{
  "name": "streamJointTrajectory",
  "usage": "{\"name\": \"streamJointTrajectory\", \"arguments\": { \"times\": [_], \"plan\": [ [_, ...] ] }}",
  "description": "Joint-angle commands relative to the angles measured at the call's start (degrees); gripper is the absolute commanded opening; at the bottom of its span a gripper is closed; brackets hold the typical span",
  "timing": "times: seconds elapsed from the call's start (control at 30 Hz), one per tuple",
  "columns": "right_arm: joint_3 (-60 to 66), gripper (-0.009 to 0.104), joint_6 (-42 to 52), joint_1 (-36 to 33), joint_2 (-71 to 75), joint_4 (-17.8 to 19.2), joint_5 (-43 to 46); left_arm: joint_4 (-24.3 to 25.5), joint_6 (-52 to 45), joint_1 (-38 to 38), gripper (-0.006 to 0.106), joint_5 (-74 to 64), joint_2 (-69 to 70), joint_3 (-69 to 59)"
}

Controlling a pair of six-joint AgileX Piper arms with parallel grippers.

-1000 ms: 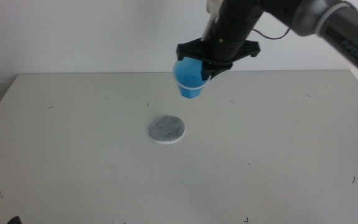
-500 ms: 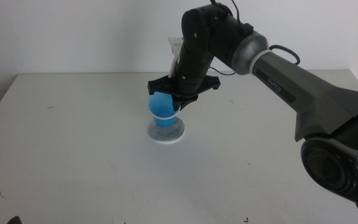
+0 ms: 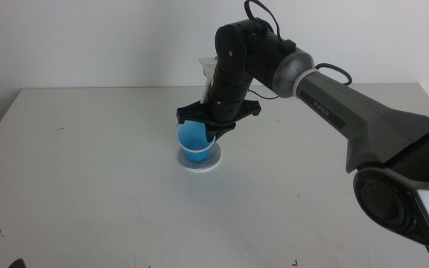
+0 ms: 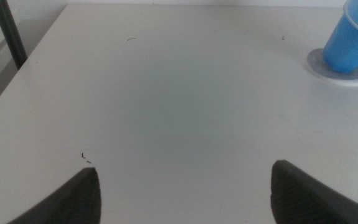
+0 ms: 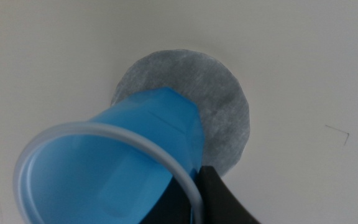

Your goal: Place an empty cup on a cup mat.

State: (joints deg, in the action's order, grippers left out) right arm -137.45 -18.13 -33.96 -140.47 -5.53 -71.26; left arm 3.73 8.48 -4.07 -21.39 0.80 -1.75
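Note:
The blue cup (image 3: 194, 141) is held by its rim in my right gripper (image 3: 211, 128), which comes in from the right and is shut on it. The cup tilts slightly and its base is down on the grey cup mat (image 3: 202, 161) at mid-table. In the right wrist view the cup (image 5: 117, 168) is empty and covers part of the mat (image 5: 225, 106), with both dark jaws of the gripper (image 5: 194, 194) at its rim. The left wrist view shows the cup (image 4: 350, 42) resting on the mat (image 4: 337, 68) far off. My left gripper (image 4: 185, 193) is open and empty, low over the near left of the table.
The white table (image 3: 88, 186) carries only a few small dark specks. A white wall stands behind the table's far edge. A dark post (image 4: 6, 31) stands past the table's edge in the left wrist view.
My right gripper has carried the cup left and down from the air behind the mat until its base is on the mat. The mat has not moved.

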Motion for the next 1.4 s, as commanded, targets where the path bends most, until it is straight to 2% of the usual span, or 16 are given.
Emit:
{"name": "streamJointTrajectory", "arguments": {
  "times": [0.0,0.17,0.2,0.47,0.73,0.97,1.1,1.37],
  "plan": [
    [-1.8,-0.001,0.9,-0.1,4.1,0.1,-2.8,0.0,0.6,0.1,0.105,3.9,0.5,0.3],
    [-1.2,-0.001,0.9,-0.1,3.7,0.1,-2.8,0.0,0.6,0.1,0.105,3.9,0.5,0.3],
    [-1.3,0.008,0.9,0.0,3.6,0.3,-2.8,0.0,0.6,0.1,0.105,3.9,0.5,0.3],
    [-2.3,0.037,0.9,0.1,3.8,0.3,-2.5,0.0,0.6,0.1,0.105,3.9,0.5,0.3],
    [-4.9,0.06,0.9,0.1,6.6,1.0,-1.8,0.0,0.6,0.1,0.105,3.9,0.5,0.3],
    [-4.5,0.063,1.3,1.3,14.8,6.8,-2.5,0.0,0.6,0.1,0.105,3.9,0.5,0.3],
    [-3.0,0.063,3.0,3.2,20.6,7.2,-2.8,0.0,0.6,0.1,0.105,3.9,0.5,0.3],
    [16.7,0.063,3.0,10.3,37.3,8.8,2.5,0.0,0.6,0.1,0.105,3.9,0.5,0.3]
  ]
}}
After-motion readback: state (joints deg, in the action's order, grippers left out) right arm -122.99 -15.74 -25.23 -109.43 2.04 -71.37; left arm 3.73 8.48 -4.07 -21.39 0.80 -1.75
